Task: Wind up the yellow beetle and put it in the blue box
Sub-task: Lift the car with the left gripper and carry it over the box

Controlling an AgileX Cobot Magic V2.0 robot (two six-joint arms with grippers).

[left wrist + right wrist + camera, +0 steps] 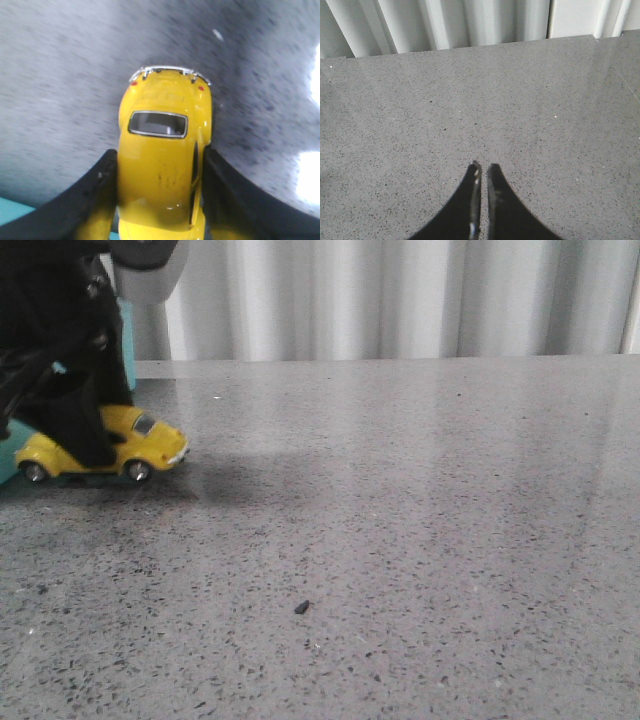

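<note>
My left gripper (160, 200) is clamped on the glossy yellow beetle (162, 160), its curved black fingers (95, 200) pressed to both flanks. The car's wheels sit on the speckled grey stone table (400, 540) at the far left, just before the smooth blue box (10, 455). My right gripper (482, 172) holds nothing, tips nearly together.

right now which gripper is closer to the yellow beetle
Left. The left gripper is shut on the yellow beetle, a finger against each side of its body. The right gripper is shut over bare table, with no car in its view.
</note>
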